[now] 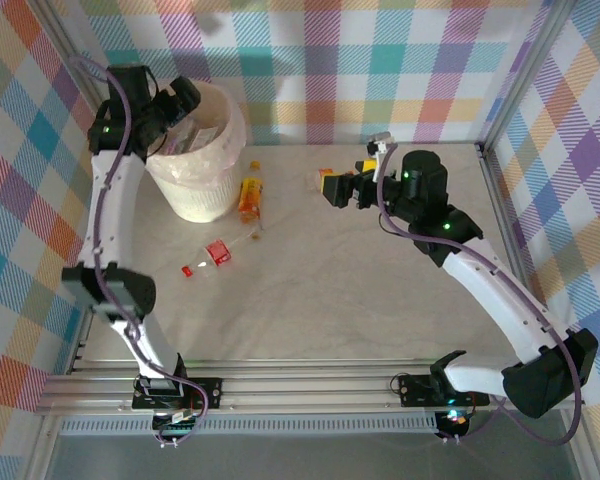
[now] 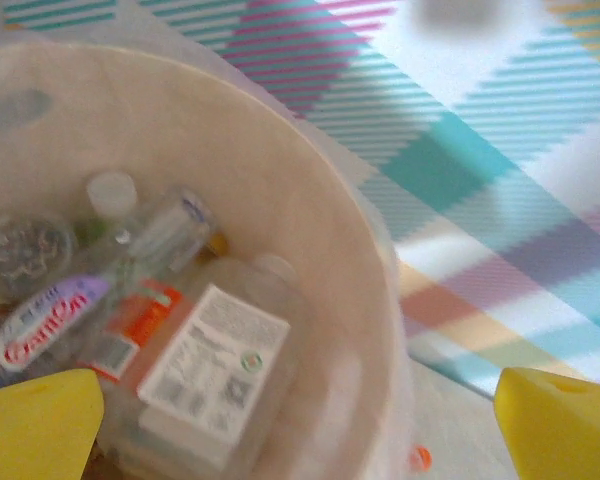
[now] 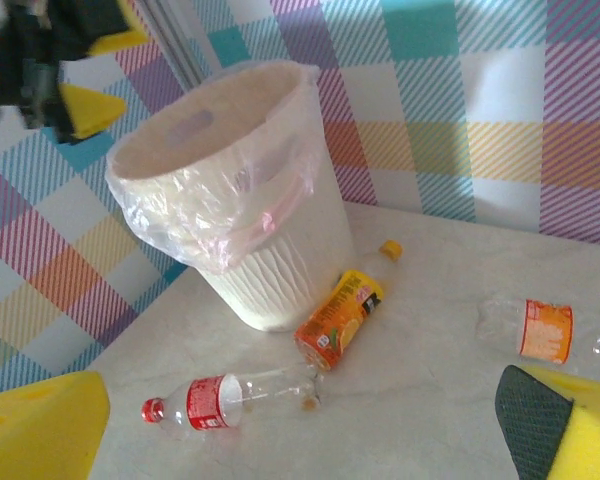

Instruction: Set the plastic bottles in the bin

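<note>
Cream-white, bag-lined, the bin (image 1: 195, 195) stands in the far left corner of the worktop (image 1: 330, 290) in the top view. The left pincer (image 1: 180, 105) hangs over its mouth. Just right of the bin, toward the far edge, lies an orange bottle (image 1: 250, 198). A red-label bottle (image 1: 214, 254) lies nearer the middle, left of centre. The right pincer (image 1: 338, 188) hovers over the far half, right of centre, well apart from both bottles

From the left wrist, the left pincer (image 2: 300, 430) is spread wide, its yellow fingers (image 2: 35, 425) at the two lower corners with nothing between them. Below is the bin's inner wall (image 2: 310, 240). Several bottles are heaped inside, among them a white-label bottle (image 2: 215, 365) lying flat

From the right wrist, the right pincer (image 3: 305, 440) is likewise fully apart and grips nothing. The bin (image 3: 280, 270) stands against the checked wall, its bag (image 3: 230, 215) folded over the rim. The orange bottle (image 3: 340, 318) lies on its side touching or almost touching the bin's foot. The red-label bottle (image 3: 225, 398) lies on its side just in front of it. A clear bottle (image 3: 528, 328) with an orange label lies apart, toward the right
</note>
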Motion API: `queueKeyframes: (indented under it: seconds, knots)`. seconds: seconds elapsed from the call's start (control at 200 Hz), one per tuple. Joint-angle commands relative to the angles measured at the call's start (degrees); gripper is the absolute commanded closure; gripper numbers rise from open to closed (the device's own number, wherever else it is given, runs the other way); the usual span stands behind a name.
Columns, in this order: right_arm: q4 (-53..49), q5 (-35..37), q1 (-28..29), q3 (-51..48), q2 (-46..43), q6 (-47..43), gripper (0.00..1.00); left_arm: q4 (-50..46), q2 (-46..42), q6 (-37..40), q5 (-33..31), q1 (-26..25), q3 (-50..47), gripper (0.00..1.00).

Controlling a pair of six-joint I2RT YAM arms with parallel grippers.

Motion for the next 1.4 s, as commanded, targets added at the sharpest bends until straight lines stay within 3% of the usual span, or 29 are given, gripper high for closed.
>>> queueKeyframes:
  seconds: [0.0,0.16,0.275,0.45,0.66,0.765,1.055,1.25,1.4]
  knots:
    - [0.3,0.9,0.3,-1.7,-1.0,0.9,0.00,6.9,-10.9,6.0,8.1,-3.6,-10.5,0.00]
    - [0.4,3.0,0.3,-4.5,-1.5,2.9,0.00,0.3,-19.1,18.8,1.9,-12.4,-23.4,0.00]
    - [0.2,5.3,0.4,-7.7,-3.4,4.5,0.00,-6.3,-21.3,29.7,3.8,-17.4,-31.3,0.00]
    - [1.0,7.4,0.3,-14.8,-8.2,6.3,0.00,-11.2,-18.8,34.1,-8.2,-22.8,-39.4,0.00]
    - [5.7,4.4,0.5,-24.4,-13.0,7.6,0.00,-13.2,-6.7,36.8,-11.2,-23.4,-39.6,0.00]
    - [7.9,2.9,0.4,-28.3,-14.3,6.8,0.00,-12.7,0.6,38.5,-17.0,-23.5,-37.4,0.01]
    - [8.0,5.9,0.4,-29.7,-13.9,7.7,0.00,-5.1,15.4,47.5,-22.3,-23.5,-32.2,0.05]
    - [6.3,7.3,0.4,-29.8,-14.6,7.1,0.00,-3.2,20.1,49.1,-19.8,-23.3,-31.4,0.11]
    - [5.4,8.5,0.4,-30.0,-15.6,6.9,0.00,-2.5,20.8,48.4,-17.1,-23.3,-31.4,0.25]
